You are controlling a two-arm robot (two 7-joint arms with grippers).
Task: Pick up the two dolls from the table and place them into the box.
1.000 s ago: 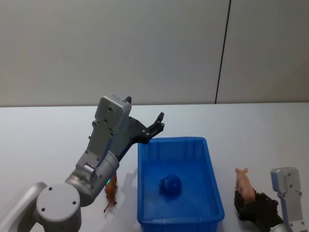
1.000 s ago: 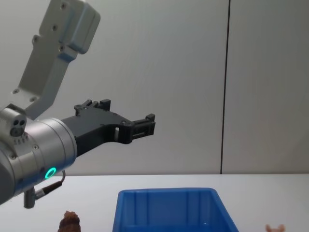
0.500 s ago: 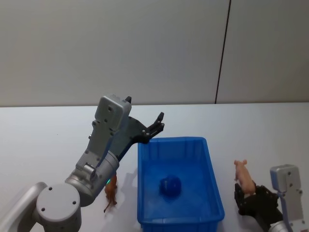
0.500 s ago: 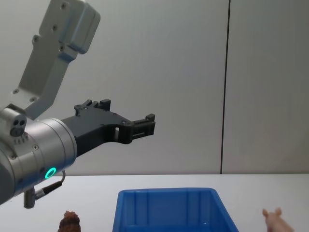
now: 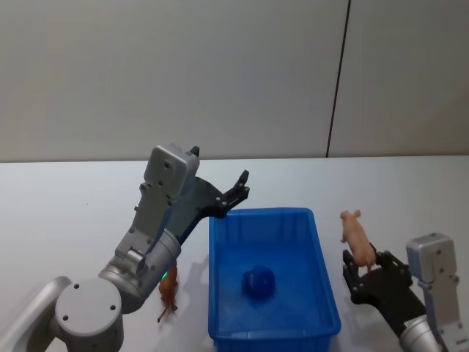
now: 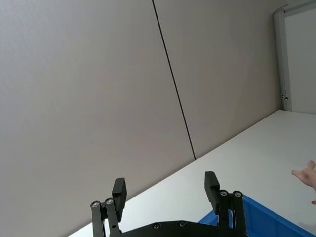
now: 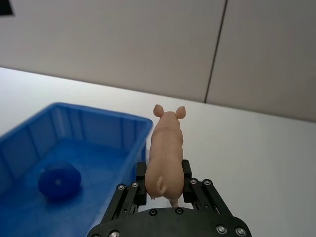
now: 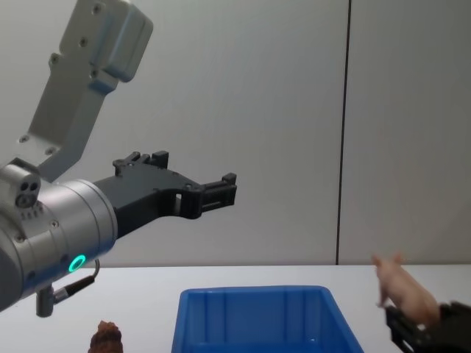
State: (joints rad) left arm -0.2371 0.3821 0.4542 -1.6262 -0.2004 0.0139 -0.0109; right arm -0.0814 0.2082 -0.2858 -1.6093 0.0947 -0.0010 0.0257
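The pale pink doll [image 5: 357,235] with pointed ears hangs in the air just right of the blue box [image 5: 260,213], and my right gripper [image 5: 365,262] is shut on its lower body. In the right wrist view the pink doll [image 7: 166,145] stands between the fingers, with the box [image 7: 98,109] ahead and to one side. The dark brown doll [image 5: 168,293] stands on the white table [image 5: 73,213] left of the box. My left gripper [image 5: 238,189] is held high over the box's far left corner, open and empty.
A round blue object [image 5: 258,281] lies on the floor of the box, also seen as a blue ball [image 7: 59,180] in the right wrist view. A grey wall with a dark vertical seam [image 5: 337,81] stands behind the table.
My right gripper has lifted the pink doll off the table and carried it up and leftward, nearer the box. The left arm has not moved.
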